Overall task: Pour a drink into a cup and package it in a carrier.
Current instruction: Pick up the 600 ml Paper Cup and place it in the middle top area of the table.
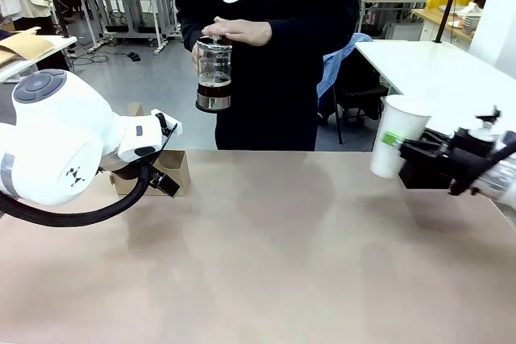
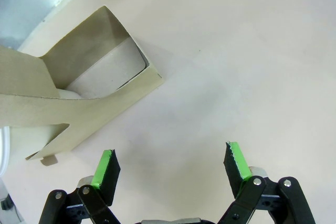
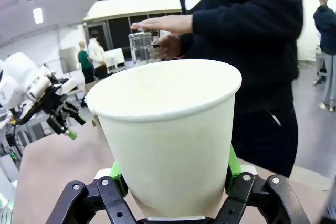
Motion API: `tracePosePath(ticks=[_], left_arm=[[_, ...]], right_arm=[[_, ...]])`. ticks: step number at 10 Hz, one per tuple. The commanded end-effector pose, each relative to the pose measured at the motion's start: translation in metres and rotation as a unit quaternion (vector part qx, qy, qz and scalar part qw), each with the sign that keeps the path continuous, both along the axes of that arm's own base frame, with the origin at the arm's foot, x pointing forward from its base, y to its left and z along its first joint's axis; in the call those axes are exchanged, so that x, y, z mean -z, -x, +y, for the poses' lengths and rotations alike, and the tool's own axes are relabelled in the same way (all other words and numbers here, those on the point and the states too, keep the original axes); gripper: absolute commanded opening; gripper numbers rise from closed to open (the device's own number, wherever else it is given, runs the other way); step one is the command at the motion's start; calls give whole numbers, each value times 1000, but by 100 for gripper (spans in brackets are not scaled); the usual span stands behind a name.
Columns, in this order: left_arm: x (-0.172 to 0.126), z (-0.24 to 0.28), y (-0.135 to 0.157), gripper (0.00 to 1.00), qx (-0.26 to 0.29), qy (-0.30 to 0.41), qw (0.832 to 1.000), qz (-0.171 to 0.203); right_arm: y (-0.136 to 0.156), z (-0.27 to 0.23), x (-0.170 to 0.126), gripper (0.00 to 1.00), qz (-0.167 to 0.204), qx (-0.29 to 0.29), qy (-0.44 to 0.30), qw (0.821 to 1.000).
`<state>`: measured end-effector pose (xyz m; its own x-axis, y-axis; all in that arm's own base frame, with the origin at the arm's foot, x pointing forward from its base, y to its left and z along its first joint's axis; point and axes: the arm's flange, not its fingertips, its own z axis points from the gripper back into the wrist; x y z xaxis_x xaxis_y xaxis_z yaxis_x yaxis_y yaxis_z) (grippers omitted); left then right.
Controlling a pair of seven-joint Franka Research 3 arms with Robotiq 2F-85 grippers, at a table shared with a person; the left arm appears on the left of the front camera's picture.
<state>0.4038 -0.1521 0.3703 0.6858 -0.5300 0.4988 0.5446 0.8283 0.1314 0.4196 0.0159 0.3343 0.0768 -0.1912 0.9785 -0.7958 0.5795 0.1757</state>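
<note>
We see the right gripper with its fingers clamped on the cup, pads on opposite sides of the lower wall. The cup is lifted off the worktop at the right side, mouth up with a slight lean. We can't see the cup's bottom from the wrist view, so no call on whether it's empty.

The person at the far side holds the jug in the air, one hand flat on the plunger top. The drink sits low in the glass. Jug and cup are well apart.

The left gripper hangs over bare worktop, fingers spread with nothing between them. It is just beside the carrier, which sits at the far left of the worktop.

We judge the step as presenting the cup for the pour; nothing poured that we can see. To do it well:
- Hold the cup level and dead steady, mouth toward the person, low enough for the jug spout to come over the rim.
- The paper wall is likely soft, so grip firm but not crushing.
- The grip is low on the cup, so liquid weight higher up could tip it.
- No moving until the pour ends.
- The left arm is best parked by the carrier, clear of the slots.
</note>
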Motion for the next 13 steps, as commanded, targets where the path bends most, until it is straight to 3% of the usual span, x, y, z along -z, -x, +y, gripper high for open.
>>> tracePosePath(ticks=[1, 4, 7, 10, 12, 13], left_arm=[[0, 1, 0, 100, 0, 0, 1000, 0], [0, 1, 0, 100, 0, 0, 1000, 0], [0, 1, 0, 100, 0, 0, 1000, 0], [0, 1, 0, 100, 0, 0, 1000, 0], [0, 1, 0, 100, 0, 0, 1000, 0], [0, 1, 0, 100, 0, 0, 1000, 0]], right_arm=[[-20, 55, -15, 80, 14, -7, 56, 998], [-71, 97, -13, 80, 13, -32, 73, 997], [-122, 117, 18, 80, 17, -101, 83, 991], [-140, 131, 46, 80, 7, -129, 76, 989], [-142, 126, 42, 80, -9, -149, 29, 988], [-138, 131, 53, 80, 17, -126, 73, 989]])
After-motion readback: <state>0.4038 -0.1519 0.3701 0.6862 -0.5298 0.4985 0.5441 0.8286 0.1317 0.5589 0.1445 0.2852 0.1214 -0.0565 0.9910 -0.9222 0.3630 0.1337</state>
